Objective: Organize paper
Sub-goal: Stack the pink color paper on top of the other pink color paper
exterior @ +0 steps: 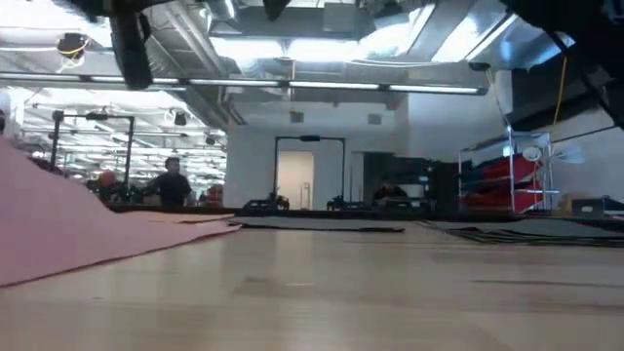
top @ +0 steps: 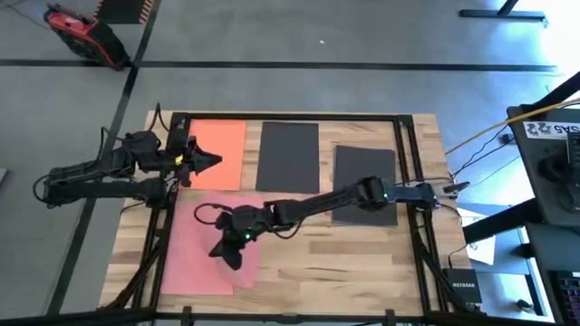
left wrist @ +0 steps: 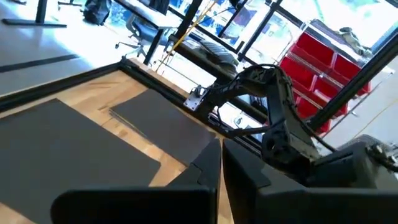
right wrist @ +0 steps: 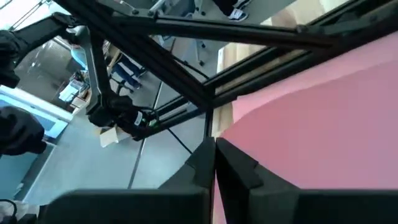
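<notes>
The right gripper (top: 225,254) is seen low over the pink sheet (top: 195,267), at the near left of the tabletop (top: 344,258), with its arm stretched across from the right side. In the right wrist view its two dark fingers (right wrist: 208,163) are pressed together with no gap between them, and the pink sheet (right wrist: 323,118) lies just beyond them, its edge lifted and curved rather than flat. Whether the paper is pinched between the fingers cannot be told. In the low view the same pink sheet (exterior: 68,224) is seen rising in a slope at the left.

The left gripper (top: 210,160) is held above the orange sheet (top: 222,145), which lies flat at the far left of the tabletop. In the left wrist view its fingers (left wrist: 211,163) are closed against each other with nothing between them.

Just beside the orange sheet, toward the right, a black sheet (top: 288,156) is laid flat, and a second black sheet (top: 364,181) is found farther right, partly crossed by the right arm. Both black sheets (left wrist: 68,146) (left wrist: 161,118) are also shown in the left wrist view, lying apart with bare wood between them.

Red storage bins (left wrist: 323,62) are seen in the room beyond, and a person (exterior: 174,183) is seen far off in the low view
</notes>
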Available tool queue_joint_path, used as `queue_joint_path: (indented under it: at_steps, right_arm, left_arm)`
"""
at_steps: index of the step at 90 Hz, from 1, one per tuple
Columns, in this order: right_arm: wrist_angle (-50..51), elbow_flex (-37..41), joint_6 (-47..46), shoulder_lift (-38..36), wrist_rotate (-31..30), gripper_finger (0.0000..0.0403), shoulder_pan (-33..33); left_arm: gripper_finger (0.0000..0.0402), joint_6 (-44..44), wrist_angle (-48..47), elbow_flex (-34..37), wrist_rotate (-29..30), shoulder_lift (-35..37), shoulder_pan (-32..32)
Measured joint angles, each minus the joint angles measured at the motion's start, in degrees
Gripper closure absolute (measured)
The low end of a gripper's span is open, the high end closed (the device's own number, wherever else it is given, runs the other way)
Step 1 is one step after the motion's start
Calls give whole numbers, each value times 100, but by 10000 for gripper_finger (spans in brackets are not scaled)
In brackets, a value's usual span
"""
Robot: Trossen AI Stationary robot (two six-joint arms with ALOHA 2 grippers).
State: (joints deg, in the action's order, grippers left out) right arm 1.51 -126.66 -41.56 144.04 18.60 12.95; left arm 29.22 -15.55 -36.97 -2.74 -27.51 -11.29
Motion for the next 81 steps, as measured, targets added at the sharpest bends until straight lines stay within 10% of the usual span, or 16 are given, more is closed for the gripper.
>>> queue_joint_path:
  at_steps: [60,81]
  right_arm:
    - [-172,-19,40,62,348,280,11]
    - [1997,-19,1387,-272,522,381,22]
  left_arm:
    - [402,-118,-77,0,4,0,-129]
    - [402,-62,-404,0,4,-1,-125]
